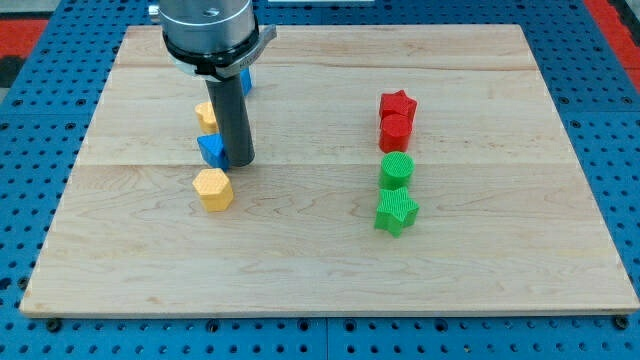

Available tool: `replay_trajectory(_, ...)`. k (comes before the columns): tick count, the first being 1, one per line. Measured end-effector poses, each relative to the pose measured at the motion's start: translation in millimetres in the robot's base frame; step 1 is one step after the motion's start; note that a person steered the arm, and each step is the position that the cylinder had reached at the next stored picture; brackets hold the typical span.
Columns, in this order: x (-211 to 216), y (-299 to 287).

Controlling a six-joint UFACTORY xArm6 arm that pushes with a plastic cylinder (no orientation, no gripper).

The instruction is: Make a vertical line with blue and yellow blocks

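My tip rests on the board just right of a blue block, touching or nearly touching it. Above that, a yellow block shows partly behind the rod. Another blue block is mostly hidden behind the rod near the view's top. A yellow hexagonal block lies just below the first blue block. These blocks form a rough column at the board's left.
A red star block and a red block sit at the right, with a green round block and a green star block below them. The wooden board lies on a blue pegboard.
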State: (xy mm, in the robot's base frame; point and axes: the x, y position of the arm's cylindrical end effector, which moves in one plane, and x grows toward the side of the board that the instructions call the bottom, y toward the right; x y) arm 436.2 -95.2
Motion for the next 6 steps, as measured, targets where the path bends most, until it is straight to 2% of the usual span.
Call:
replay_trajectory(1, 14.0, 13.1)
replay_trajectory(2, 52.9, 32.7)
replay_trajectory(4, 55.4, -30.6)
replay_trajectory(5, 54.2, 2.1)
replay_trajectory(6, 27.1, 40.0)
